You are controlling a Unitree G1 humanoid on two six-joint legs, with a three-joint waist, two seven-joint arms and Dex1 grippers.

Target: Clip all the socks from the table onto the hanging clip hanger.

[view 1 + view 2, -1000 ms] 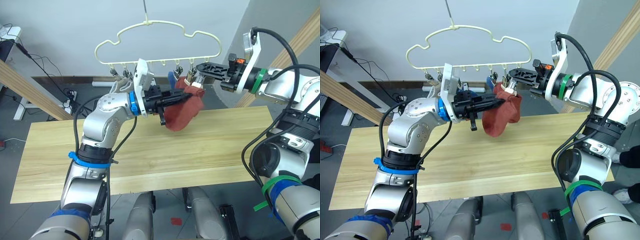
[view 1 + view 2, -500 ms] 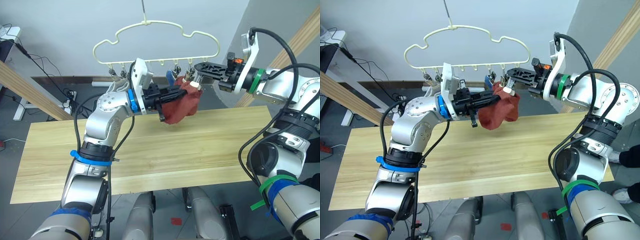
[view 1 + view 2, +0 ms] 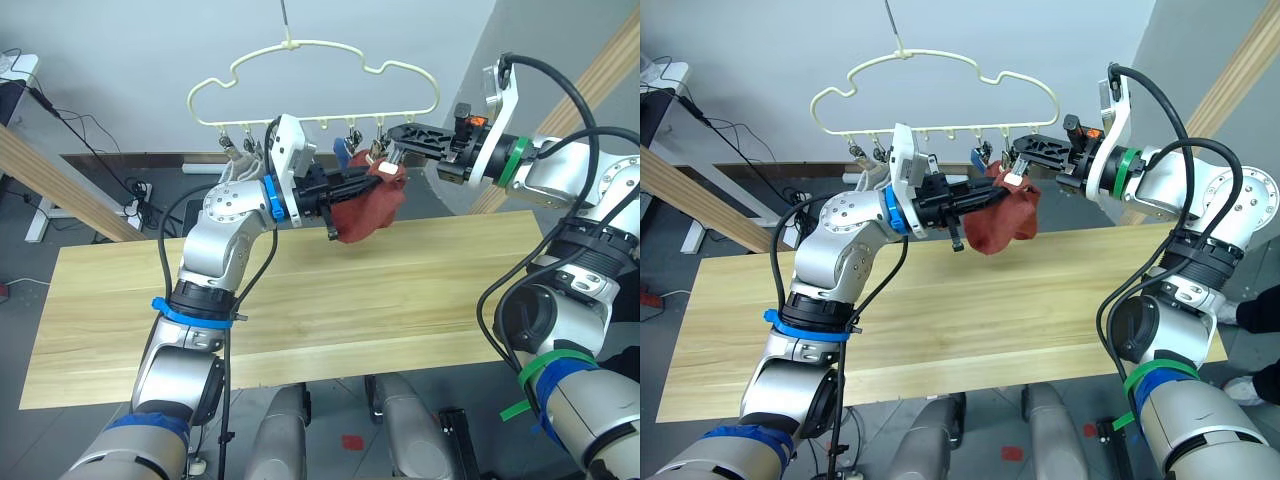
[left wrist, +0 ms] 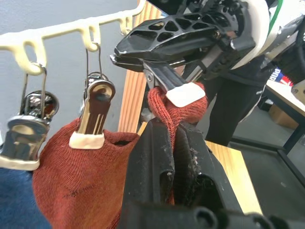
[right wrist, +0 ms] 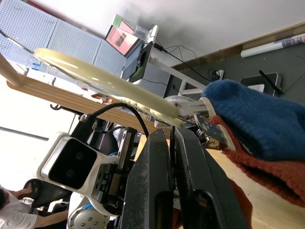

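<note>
About as high as 1 s ago, rust-red sock now meets a clip under clip hanger. L gripper pinches sock; R gripper squeezes clip open w/ sock edge in it. Table bare, so prob. last sock.

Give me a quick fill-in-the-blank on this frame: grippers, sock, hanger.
1. The left gripper is shut on a bunched ankle sock of ____ coloured fabric.
2. The right gripper squeezes a small grey metal clip of the pale-yellow cloud-shaped wire ____.
3. Another sock, a blue one, already hangs from a ____ beside it.
4. The long light-wood plank table has ____ socks lying on it.

Missing words: rust-red; hanger; clip; no
</note>
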